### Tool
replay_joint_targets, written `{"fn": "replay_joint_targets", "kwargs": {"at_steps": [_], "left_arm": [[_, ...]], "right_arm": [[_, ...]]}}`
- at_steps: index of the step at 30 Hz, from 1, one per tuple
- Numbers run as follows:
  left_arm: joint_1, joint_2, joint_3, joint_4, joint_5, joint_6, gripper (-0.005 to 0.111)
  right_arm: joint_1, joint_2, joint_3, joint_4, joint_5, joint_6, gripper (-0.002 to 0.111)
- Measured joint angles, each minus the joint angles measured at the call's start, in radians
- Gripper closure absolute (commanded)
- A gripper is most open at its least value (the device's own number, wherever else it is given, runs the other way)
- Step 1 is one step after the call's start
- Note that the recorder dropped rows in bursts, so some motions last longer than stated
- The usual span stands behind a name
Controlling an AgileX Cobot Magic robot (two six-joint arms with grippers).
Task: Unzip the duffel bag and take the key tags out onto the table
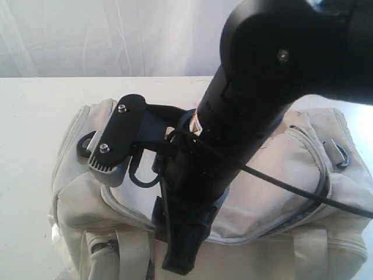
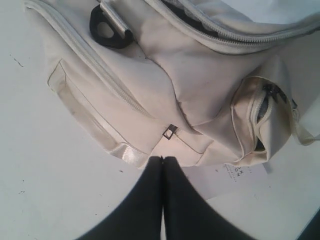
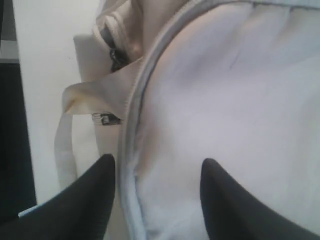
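The cream-beige duffel bag (image 1: 291, 175) lies on the white table (image 1: 35, 116). My right gripper (image 3: 157, 162) is open and low over the bag's top panel. Its fingertips (image 3: 106, 165) straddle the grey zipper piping (image 3: 131, 150). In the exterior view that arm (image 1: 256, 87) reaches down across the bag's middle to its near side. My left gripper (image 2: 162, 159) is almost shut, its tips just off the bag's end (image 2: 165, 90), close to a small metal zipper pull (image 2: 171, 132). The key tags are out of sight.
A black strap ring (image 2: 107, 30) and a side pocket (image 2: 260, 120) mark the bag's end. A printed paper label (image 2: 240, 172) lies under it. A webbing handle (image 3: 62, 145) hangs beside the table's dark edge (image 3: 17, 150). A black cable (image 1: 303, 192) crosses the bag.
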Motion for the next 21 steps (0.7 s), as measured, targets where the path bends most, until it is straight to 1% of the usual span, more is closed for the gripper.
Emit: {"fn": "replay_joint_targets", "kwargs": {"at_steps": [1,2,3,5,9,13,15,18,21], "left_arm": [[0.0,0.0,0.0,-0.002,0.0,0.0,0.107],[0.0,0.0,0.0,-0.002,0.0,0.0,0.107],[0.0,-0.002,0.0,-0.002,0.0,0.0,0.107],[0.0,-0.004,0.0,-0.002,0.001,0.0,0.107],[0.0,-0.006,0.0,-0.002,0.002,0.0,0.107],[0.0,-0.006,0.0,-0.004,0.003,0.0,0.107],[0.0,-0.006,0.0,-0.004,0.003,0.0,0.107],[0.0,-0.006,0.0,-0.004,0.003,0.0,0.107],[0.0,-0.006,0.0,-0.006,0.003,0.0,0.107]], "right_arm": [[0.0,0.011,0.0,-0.014,-0.011,0.0,0.065],[0.0,0.019,0.0,-0.024,-0.016,0.0,0.073],[0.0,0.028,0.0,-0.033,-0.024,0.002,0.083],[0.0,0.038,0.0,-0.05,-0.038,0.008,0.108],[0.0,0.043,-0.002,-0.154,-0.084,0.081,0.108],[-0.026,0.05,-0.054,-0.286,-0.127,0.154,0.108],[-0.056,0.069,-0.108,-0.33,-0.144,0.163,0.108],[-0.129,0.129,-0.209,-0.382,-0.169,0.163,0.108],[-0.206,0.235,-0.343,-0.41,-0.173,0.154,0.108]]}}
